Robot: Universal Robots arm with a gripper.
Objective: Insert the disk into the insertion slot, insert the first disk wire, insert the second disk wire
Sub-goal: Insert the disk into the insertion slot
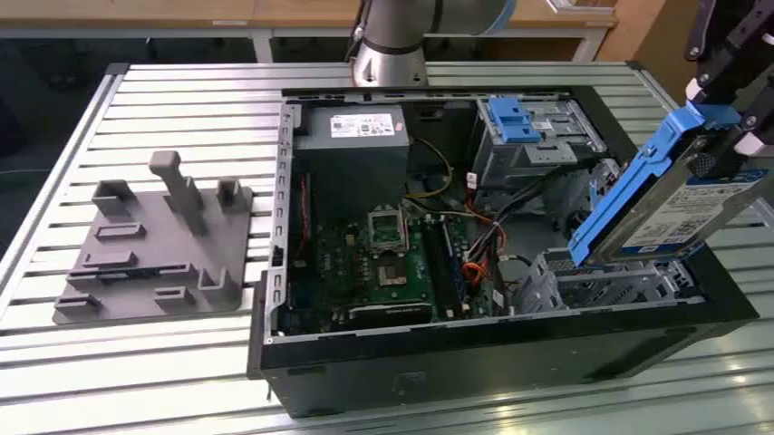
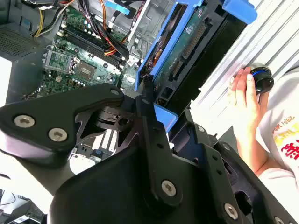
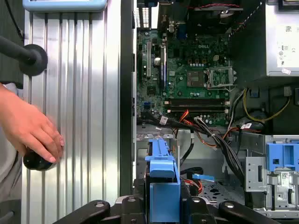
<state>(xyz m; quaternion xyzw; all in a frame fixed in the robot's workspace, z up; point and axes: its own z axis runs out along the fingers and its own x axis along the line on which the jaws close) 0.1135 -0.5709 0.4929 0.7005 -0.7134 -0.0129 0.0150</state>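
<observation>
On the counter [image 1: 181, 100], close beside the computer case [image 1: 484, 362] on the exterior view's left, stands a grey fixture [image 1: 158, 245]. Inside the case the motherboard [image 1: 387, 263] lies toward that same side. A bundle of black and orange wires [image 1: 484, 245] runs between it and the insertion slot [image 1: 604, 285], which sits in the case's corner at the exterior view's right (hard against the case wall). Over the slot the disk [image 1: 672, 204] hangs steeply tilted, its lower end at the slot's upper edge; whether they touch I cannot tell. The end effector [image 1: 722, 122] is clamped on the disk's upper end, above the case rim, with open air around it. In the first wrist view a person's hand [image 3: 30, 128] lies on the counter beside the case
</observation>
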